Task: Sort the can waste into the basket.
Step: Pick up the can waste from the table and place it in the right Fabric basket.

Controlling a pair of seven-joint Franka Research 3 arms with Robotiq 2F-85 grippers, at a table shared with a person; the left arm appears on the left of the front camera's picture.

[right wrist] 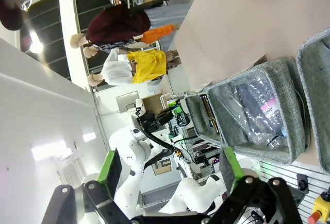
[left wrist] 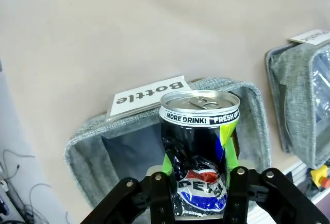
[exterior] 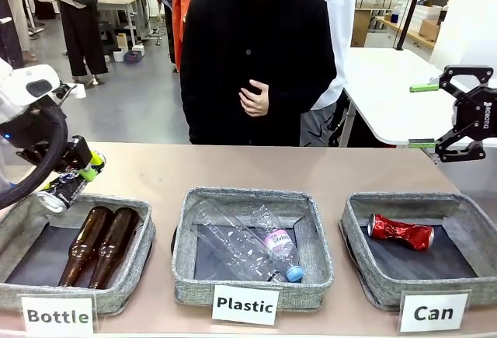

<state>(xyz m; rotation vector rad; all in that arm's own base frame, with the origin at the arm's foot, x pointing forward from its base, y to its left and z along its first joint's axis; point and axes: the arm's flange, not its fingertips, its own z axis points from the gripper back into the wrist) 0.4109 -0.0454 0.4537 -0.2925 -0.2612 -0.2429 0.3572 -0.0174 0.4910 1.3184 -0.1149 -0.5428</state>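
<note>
Jaws of your left gripper (left wrist: 198, 190) are clamped on the dark blue-black can (left wrist: 200, 147): in the left wrist view it stands between the two fingers, silver end pointing away from the wrist, its dented lower body pinched at the bottom centre of the frame. In the front view that can (exterior: 68, 186) hangs at the far left, above the rear edge of the Bottle basket (exterior: 116, 295). Your right gripper (exterior: 423, 116) waits at the upper right with its jaws wide and nothing between them. The red can (exterior: 401, 231) already lies in the Can basket (exterior: 365, 280) at the lower right. You look to be mid-carry with the second can; the next move calls for taking it toward the middle of the worktop and letting go there.
</note>
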